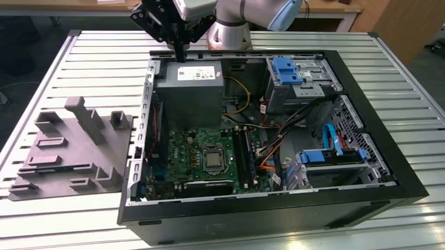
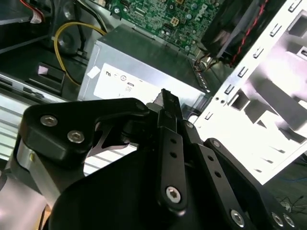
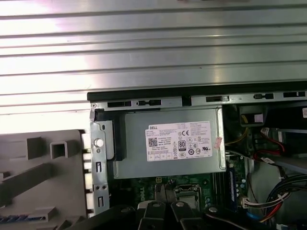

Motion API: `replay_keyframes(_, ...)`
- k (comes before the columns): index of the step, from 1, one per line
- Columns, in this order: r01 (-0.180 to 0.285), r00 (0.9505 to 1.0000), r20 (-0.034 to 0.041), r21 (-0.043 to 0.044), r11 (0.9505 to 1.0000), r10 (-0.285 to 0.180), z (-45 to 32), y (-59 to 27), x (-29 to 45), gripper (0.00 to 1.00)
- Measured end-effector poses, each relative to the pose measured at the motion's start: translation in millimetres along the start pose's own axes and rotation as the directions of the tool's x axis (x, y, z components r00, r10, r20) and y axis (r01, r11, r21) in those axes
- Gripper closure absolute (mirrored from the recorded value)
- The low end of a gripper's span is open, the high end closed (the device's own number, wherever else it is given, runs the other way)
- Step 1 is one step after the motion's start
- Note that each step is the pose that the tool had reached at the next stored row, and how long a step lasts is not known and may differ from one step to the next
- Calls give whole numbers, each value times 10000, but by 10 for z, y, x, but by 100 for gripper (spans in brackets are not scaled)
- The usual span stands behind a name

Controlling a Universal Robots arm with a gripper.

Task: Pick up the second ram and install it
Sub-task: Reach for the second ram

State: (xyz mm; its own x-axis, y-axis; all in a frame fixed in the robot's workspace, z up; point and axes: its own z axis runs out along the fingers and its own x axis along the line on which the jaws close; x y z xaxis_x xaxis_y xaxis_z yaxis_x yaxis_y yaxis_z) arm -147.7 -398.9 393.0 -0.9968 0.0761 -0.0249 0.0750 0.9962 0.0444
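My gripper (image 1: 180, 57) hangs above the back edge of the open computer case, over the grey power box (image 1: 189, 78). Its fingers are pressed together with nothing between them, as seen in both wrist views (image 2: 169, 99) (image 3: 162, 194). A thin blue strip (image 3: 19, 219) lies in the grey moulded tray at the edge of the first wrist view; it looks like the second ram, and most of it is cut off. The black slot strips (image 1: 245, 151) on the green board sit past the power box, well away from the gripper.
The grey tray (image 1: 70, 151) lies on the slatted metal table at the exterior view's left of the case. Another blue stick (image 3: 231, 184) stands in a slot on the green board. Blue drive brackets (image 1: 286, 70) and loose cables (image 1: 274, 151) fill the case's other side.
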Motion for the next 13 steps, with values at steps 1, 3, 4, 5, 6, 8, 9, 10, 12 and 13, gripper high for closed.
replay_keyframes(1,-1,10000,0,0,10000,1,0,-1,20,90)
replay_keyframes(3,-1,10000,1,-1,10000,1,0,-4,51,90)
replay_keyframes(4,-1,10000,1,-1,10000,1,0,-5,66,90)
replay_keyframes(5,-1,10000,1,0,10000,1,-1,-6,82,90)
replay_keyframes(6,-1,10000,1,0,10000,1,-1,-7,98,90)
replay_keyframes(8,0,10000,1,-1,10000,0,-1,-10,133,90)
replay_keyframes(9,0,10000,2,-1,10000,0,-1,-11,149,90)
replay_keyframes(10,0,10000,1,0,10000,0,-2,-13,165,90)
replay_keyframes(12,-1,10000,2,0,10000,1,-2,-15,197,90)
replay_keyframes(13,-2,10000,3,-1,10000,2,-2,-16,214,90)
